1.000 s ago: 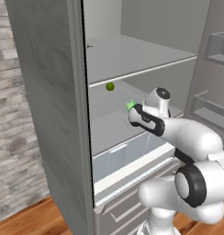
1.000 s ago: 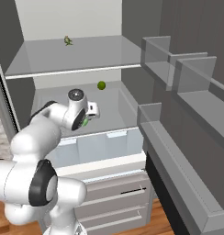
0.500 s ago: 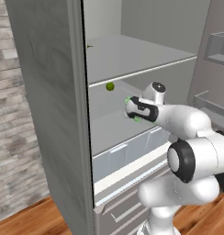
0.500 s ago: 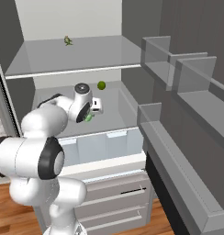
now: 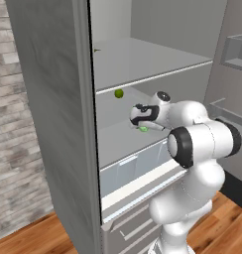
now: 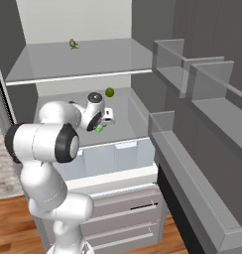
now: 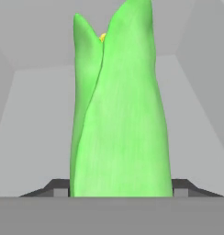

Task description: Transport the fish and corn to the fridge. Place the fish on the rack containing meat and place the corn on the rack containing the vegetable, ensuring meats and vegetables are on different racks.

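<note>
While the fridge (image 5: 53, 99) stands open with its smooth pale grey shelves bare but for small items, the arm has swung further in over the lower shelf (image 6: 120, 130) than a second ago, which suggests the corn is close to being set down. The gripper (image 6: 99, 125) is closed on the corn (image 7: 120, 110), a glossy bright green husked cob with a pointed tip, held above the shelf's middle. The vegetable (image 6: 109, 92), a small round olive-green ball, sits near the same shelf's back edge.
</note>
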Robot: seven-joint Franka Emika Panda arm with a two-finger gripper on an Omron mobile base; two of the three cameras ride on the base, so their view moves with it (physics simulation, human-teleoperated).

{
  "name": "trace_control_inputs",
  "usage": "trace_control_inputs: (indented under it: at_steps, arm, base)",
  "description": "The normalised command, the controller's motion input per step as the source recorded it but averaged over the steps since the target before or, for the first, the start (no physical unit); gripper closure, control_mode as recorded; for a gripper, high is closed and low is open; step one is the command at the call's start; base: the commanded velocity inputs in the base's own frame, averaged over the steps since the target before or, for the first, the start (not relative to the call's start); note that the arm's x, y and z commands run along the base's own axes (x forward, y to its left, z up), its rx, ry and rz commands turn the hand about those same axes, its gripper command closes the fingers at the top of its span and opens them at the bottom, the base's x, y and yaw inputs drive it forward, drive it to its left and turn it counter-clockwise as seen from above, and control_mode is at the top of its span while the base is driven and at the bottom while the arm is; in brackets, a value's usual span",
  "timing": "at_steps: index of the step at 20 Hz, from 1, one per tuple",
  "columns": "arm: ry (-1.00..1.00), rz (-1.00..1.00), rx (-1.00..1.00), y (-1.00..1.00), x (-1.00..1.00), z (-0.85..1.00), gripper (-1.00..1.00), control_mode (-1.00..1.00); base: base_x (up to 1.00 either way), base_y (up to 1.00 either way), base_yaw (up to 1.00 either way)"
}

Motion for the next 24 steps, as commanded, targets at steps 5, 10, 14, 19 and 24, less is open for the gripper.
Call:
trace_control_inputs:
  at_steps: [5,10,14,19,24]
  arm:
    - [0.00,0.00,0.00,-0.03,0.29,-0.51,1.00,-1.00]
    - [0.00,0.00,0.00,0.00,0.40,-0.46,1.00,-1.00]
    - [-0.07,0.00,0.00,0.00,0.11,-0.41,-1.00,-1.00]
    - [-0.06,0.00,0.00,-0.04,0.00,-0.11,-1.00,-1.00]
    - [-0.02,-0.02,0.00,-0.02,-0.03,0.01,-1.00,-1.00]
  base:
    - [0.00,0.00,0.00]
    - [0.00,0.00,0.00]
    - [0.00,0.00,0.00]
    - [0.00,0.00,0.00]
    - [0.00,0.00,0.00]
